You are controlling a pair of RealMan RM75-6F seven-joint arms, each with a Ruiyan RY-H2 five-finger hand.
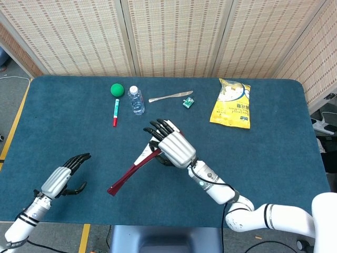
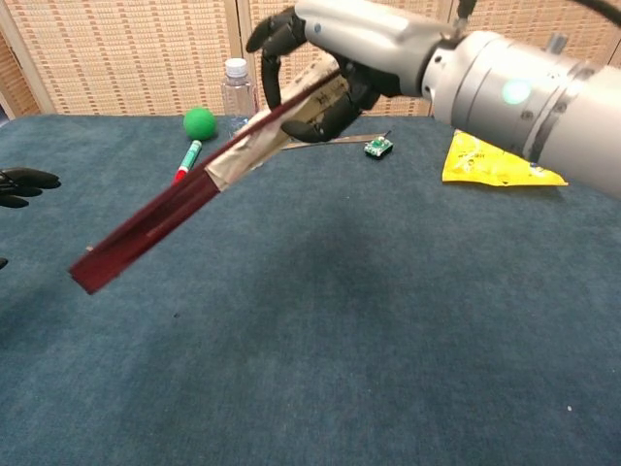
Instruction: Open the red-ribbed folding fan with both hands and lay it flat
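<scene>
The folding fan (image 1: 130, 171) (image 2: 165, 214) is closed, with dark red ribs and a pale paper part near its upper end. My right hand (image 1: 171, 146) (image 2: 335, 49) grips that upper end and holds the fan in the air, its red end slanting down to the left. My left hand (image 1: 63, 178) is low at the table's left front, fingers spread and holding nothing; only its fingertips (image 2: 24, 182) show at the chest view's left edge. It stays apart from the fan's red tip.
At the back stand a green ball (image 1: 117, 90), a red and green marker (image 1: 115, 112), a water bottle (image 1: 136, 100), a metal knife (image 1: 169, 97), a small green item (image 1: 188, 102) and a yellow snack bag (image 1: 231, 104). The blue table (image 1: 274, 158) edge runs near my left hand.
</scene>
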